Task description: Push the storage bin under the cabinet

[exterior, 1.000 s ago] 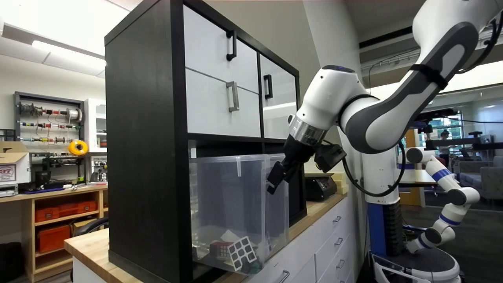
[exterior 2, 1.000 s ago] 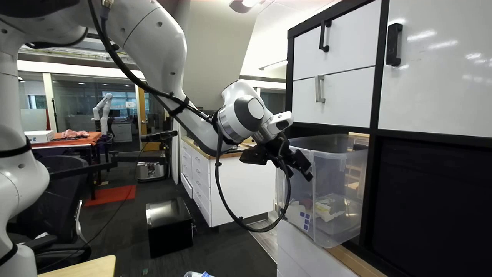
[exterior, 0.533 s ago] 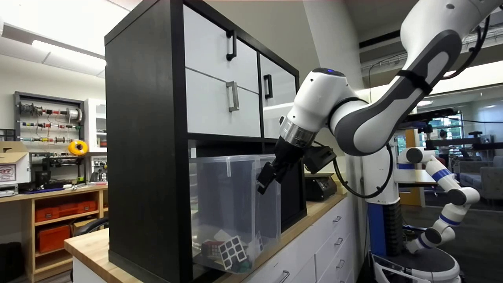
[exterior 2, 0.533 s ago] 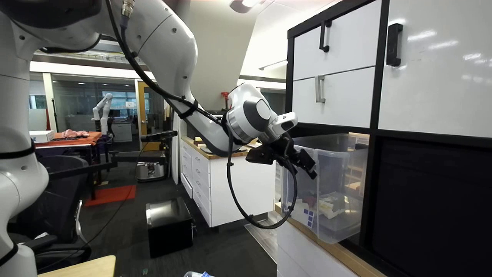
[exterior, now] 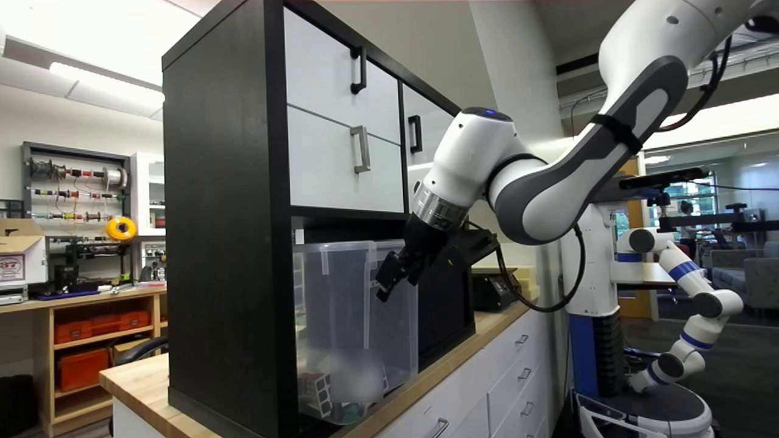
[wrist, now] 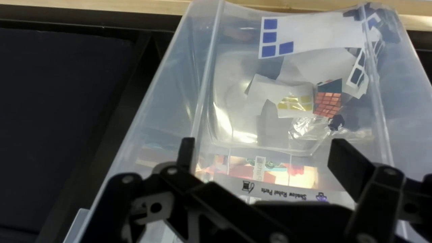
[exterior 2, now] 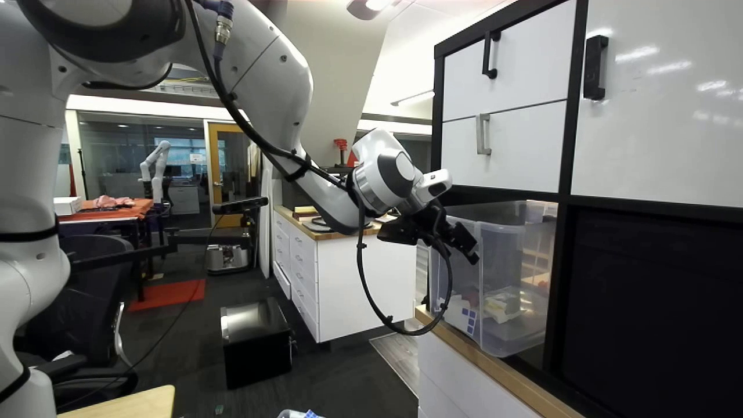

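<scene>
Lower left in the cabinet point(exterior: 243, 213): one bin point(exterior: 338, 298), part-way in. At its front wall: claw point(wrist: 262, 146), spread. Step: pushing, apparently. Next needs: steady, square inward pressure.

A red mat point(exterior 2: 167, 295) lies on dark flooring point(exterior 2: 342, 380).

I take this for a robotics lab: in an exterior view, well beyond my gripper point(exterior: 398, 289), there's a second robot arm point(exterior: 709, 304) with blue bands, and far off on the gripper's opposite side, rows of spools point(exterior: 74, 194) above red cases point(exterior: 103, 325).
</scene>
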`<state>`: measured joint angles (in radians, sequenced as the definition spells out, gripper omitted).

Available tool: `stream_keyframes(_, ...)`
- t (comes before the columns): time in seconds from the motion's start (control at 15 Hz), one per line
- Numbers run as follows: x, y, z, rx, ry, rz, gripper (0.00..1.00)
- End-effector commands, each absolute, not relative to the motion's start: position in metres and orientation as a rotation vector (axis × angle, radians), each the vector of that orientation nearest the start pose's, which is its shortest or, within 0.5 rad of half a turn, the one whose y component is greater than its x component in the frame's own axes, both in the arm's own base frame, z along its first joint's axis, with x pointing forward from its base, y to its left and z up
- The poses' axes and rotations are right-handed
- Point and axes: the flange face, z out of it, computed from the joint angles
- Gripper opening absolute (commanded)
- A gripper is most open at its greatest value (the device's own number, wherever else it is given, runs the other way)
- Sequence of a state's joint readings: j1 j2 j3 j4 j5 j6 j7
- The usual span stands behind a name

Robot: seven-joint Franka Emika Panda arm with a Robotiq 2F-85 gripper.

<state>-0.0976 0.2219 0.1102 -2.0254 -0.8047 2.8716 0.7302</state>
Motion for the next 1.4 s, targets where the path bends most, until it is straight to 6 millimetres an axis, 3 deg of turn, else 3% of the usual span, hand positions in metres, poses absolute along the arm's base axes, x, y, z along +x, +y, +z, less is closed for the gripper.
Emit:
stream_keyframes(0.0,0.646,0.060,0.401,-3.110,0.043,-1.170,1.00)
stream_keyframes(0.33,0.665,0.069,0.401,-3.105,0.015,-1.198,1.00)
stream_keyframes(0.8,0.681,0.063,0.396,-3.110,-0.009,-1.227,1.00)
stream_keyframes(1.0,0.678,0.061,0.392,-3.115,-0.005,-1.207,1.00)
stream_keyframes(1.33,0.655,0.062,0.385,-3.133,-0.010,-1.126,1.00)
